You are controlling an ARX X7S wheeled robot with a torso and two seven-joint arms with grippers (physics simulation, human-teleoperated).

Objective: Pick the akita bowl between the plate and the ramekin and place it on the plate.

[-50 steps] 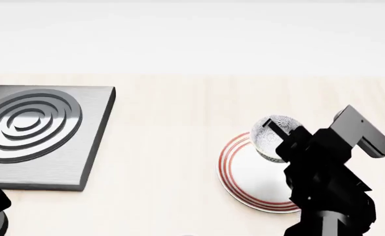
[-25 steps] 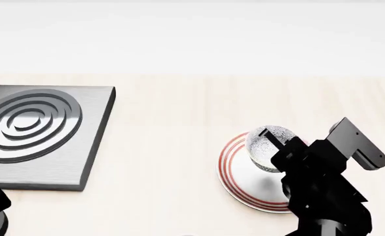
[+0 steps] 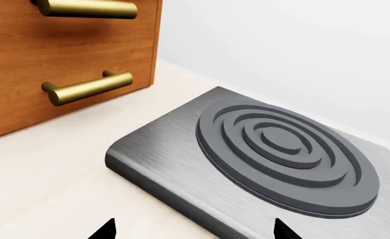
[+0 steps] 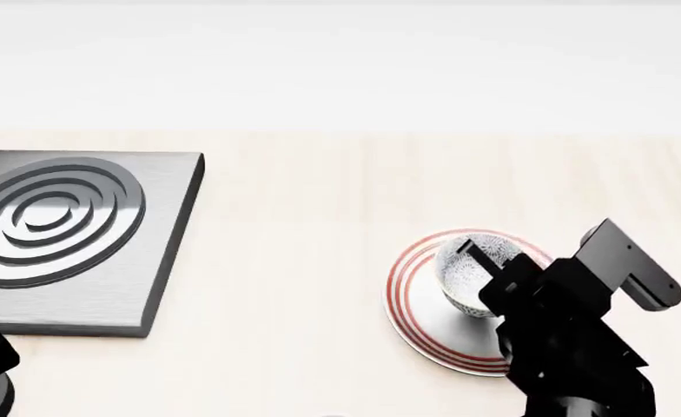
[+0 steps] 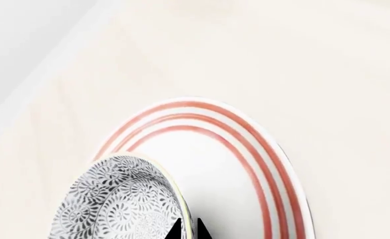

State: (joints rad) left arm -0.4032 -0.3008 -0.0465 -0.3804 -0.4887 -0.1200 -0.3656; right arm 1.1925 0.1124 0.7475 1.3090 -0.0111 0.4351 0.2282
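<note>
Right claw (image 4: 476, 258) clamped on the rim of the akita bowl (image 4: 471, 276), plate (image 4: 424, 326) directly beneath it, left claw (image 3: 193, 231) spread apart above the counter (image 4: 306, 261)

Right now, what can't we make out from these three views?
- Ramekin and the second bowl: in no view.
- Plate: near-right rim hidden by the right arm in the head view.
- Akita bowl: cut off by the frame edge in the right wrist view; whether it touches the plate is unclear.
- Left gripper: only the jaws' tips show.
</note>
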